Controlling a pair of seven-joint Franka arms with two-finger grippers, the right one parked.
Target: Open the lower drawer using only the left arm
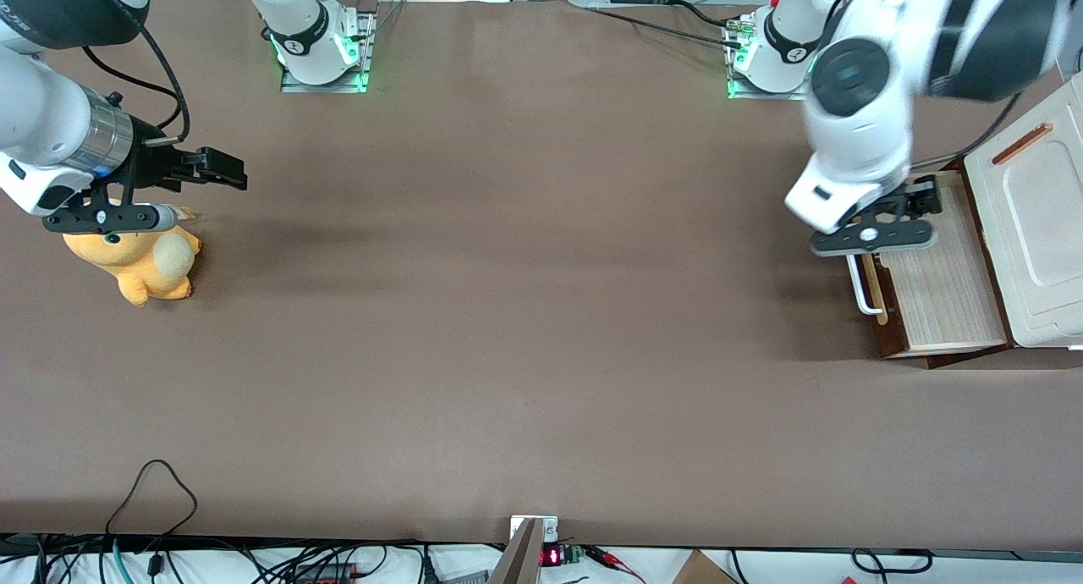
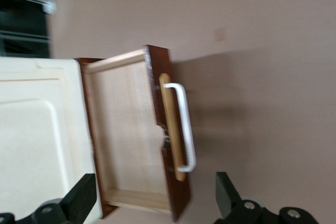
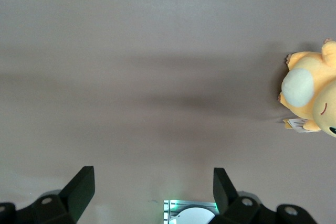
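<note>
Brown table [image 1: 508,313], pulled-out lower drawer [image 2: 128,135] under spread-fingered gripper [image 2: 152,203], plush toy [image 1: 140,262] in front and right wrist views.

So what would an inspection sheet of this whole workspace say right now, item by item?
Surface: brown table, bare across its middle.
Job's things: lower drawer pulled out, pale wood inside showing, nothing seen in it; white bar handle free.
Clutter: orange plush toy toward the parked arm's end.
Grippers: left arm's gripper open, above the drawer, holding nothing.
Cables: a black loop on the table edge nearest the front camera; a black cable near the arm bases.
Surroundings: cream-white cabinet top over the drawer; green-lit arm bases.
</note>
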